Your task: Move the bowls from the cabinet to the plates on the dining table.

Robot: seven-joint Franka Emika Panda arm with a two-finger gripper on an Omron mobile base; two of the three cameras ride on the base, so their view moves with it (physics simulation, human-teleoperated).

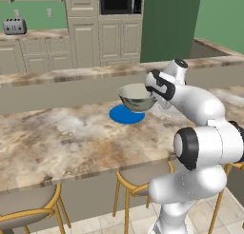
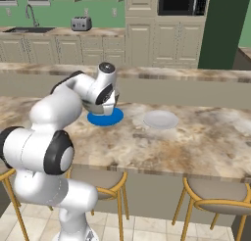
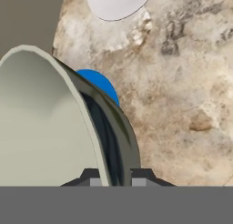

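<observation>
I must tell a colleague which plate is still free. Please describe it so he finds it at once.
On the long stone-topped dining table, look beside the blue plate. The pale whitish plate lies bare, while the gripper holds the grey bowl over the blue one.

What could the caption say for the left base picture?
Robot fingers hold the grey bowl by its rim above the blue plate.

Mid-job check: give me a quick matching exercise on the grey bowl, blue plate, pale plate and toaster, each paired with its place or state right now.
Things:
1. grey bowl
2. blue plate
3. pale plate
4. toaster

Places or states:
A. on the far worktop by the wall
B. bare on the dining table, nothing on it
C. rim pinched in the gripper, held above the table
D. flat on the table, under the held bowl

Pairs: 1-C, 2-D, 3-B, 4-A
</observation>
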